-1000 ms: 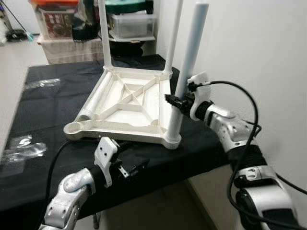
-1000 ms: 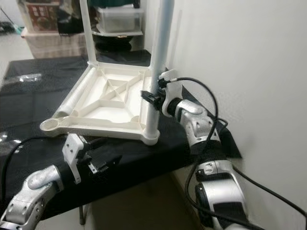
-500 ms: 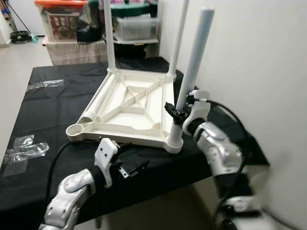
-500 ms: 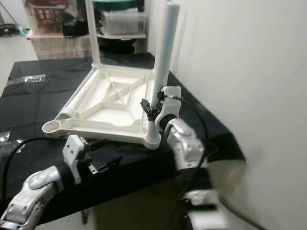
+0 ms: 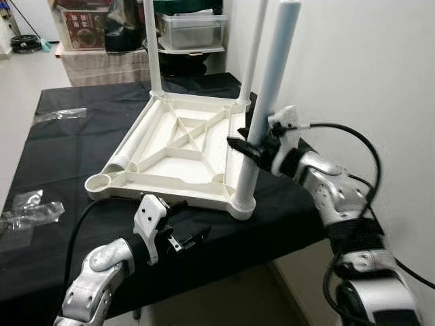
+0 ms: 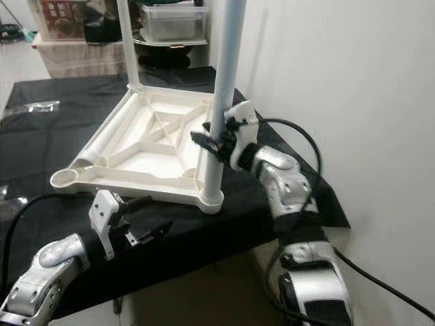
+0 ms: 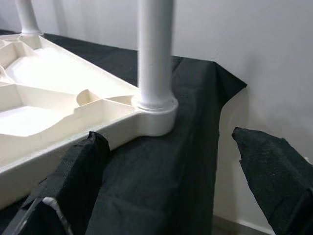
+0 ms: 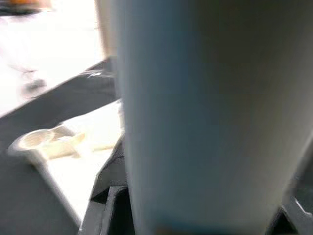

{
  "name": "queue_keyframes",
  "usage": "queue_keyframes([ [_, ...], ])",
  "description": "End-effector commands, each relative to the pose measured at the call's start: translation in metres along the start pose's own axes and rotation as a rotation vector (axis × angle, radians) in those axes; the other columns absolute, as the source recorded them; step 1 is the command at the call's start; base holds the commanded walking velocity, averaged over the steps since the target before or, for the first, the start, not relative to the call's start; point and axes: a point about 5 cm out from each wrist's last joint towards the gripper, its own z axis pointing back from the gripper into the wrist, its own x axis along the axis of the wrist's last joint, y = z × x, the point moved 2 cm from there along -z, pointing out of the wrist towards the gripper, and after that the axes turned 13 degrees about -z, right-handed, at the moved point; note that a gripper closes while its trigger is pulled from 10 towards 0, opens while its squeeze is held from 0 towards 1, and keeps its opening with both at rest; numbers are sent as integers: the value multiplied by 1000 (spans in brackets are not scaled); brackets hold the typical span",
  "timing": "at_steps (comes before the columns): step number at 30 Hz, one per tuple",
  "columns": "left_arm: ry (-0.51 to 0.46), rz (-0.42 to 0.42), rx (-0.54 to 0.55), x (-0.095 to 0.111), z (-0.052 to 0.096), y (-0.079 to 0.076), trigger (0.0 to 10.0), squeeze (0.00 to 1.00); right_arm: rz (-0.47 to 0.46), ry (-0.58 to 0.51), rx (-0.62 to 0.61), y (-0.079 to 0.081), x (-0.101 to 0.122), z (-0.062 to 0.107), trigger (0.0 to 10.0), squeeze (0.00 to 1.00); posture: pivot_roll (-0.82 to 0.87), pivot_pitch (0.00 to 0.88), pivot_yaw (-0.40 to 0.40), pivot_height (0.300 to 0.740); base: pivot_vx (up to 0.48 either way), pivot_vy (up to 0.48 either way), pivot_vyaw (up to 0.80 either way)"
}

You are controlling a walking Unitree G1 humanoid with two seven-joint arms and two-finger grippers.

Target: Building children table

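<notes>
plastic bags (image 5: pixel 30 209): clear wrappers lay on the black cloth at your far left; no print legible.
left pincer (image 5: pixel 185 239): hovered low at the near edge of the tabletop (image 5: pixel 75 139), in front of the table's near rim. Fingers spread, holding nothing.
children table (image 5: pixel 178 146): white plastic top lay upside down mid-tabletop, ribbed underside up. Two far legs stood in their corner sockets.
empty socket (image 5: pixel 99 183): near-left corner showed an open round socket, no leg in it; one more leg probably left to fit.
near-right leg (image 5: pixel 264 102): pale tube stood upright in its corner socket (image 7: pixel 155 108), close to the tabletop's right edge and the wall.
right pincer (image 5: pixel 250 147): was clamped around that leg roughly mid-lower height, fingers pinching the tube.
handling: you should have read it as light, stiff, hollow moulded plastic. Smooth round tube, so likely slippery under twist; grip low near the socket and push straight down. The frame looked light enough to slide on the cloth, so brace its near rim with the left.
storage boxes (image 5: pixel 190 30): stacked behind the tabletop; a reddish label on one, text too small to read.
writing: none readable on the table parts.
</notes>
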Motion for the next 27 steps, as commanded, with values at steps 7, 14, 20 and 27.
queue_keyframes([
  [7, 8, -1, -12, 0, 2, -1, 10000, 0, -199, 104, -578, -31, -69, 23, 10000, 0, 48, 0, -74, 740, 0, 0, 0],
  [14, 10, -4, -21, 0, 0, 0, 10000, 0, -202, -73, -280, -14, -18, 14, 10000, 1000, 35, 0, -70, 740, 0, 0, 0],
  [20, 5, -7, -16, 0, -1, 1, 10000, 0, -87, -74, -66, -32, 25, 18, 10000, 0, 38, 0, -73, 740, 0, 0, 0],
  [27, 7, -6, -12, 0, 1, 1, 10000, 0, 18, -36, 268, -11, 33, 31, 7098, 0, 45, 0, -81, 740, 0, 0, 0],
])
